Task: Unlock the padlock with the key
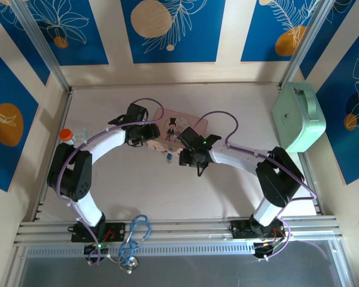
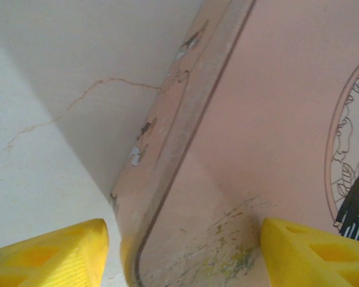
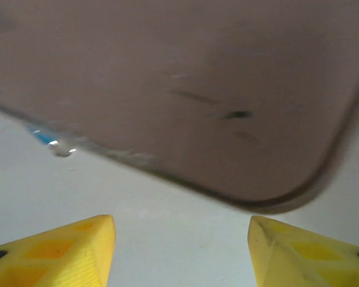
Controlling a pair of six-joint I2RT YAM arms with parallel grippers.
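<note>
The padlock, a tiny silvery thing with a blue part, lies on the white table just in front of the pink tin. In the right wrist view it is a blurred blue and silver speck at the tin's edge. My left gripper is open, its yellow fingers straddling the tin's worn corner. My right gripper is open over bare table, just short of the tin's near corner, right of the padlock. I cannot make out a key.
A mint-green case stands at the right wall. A small orange-capped bottle sits by the left arm. A blue cable loop hangs at the front rail. Metal frame rails border the table.
</note>
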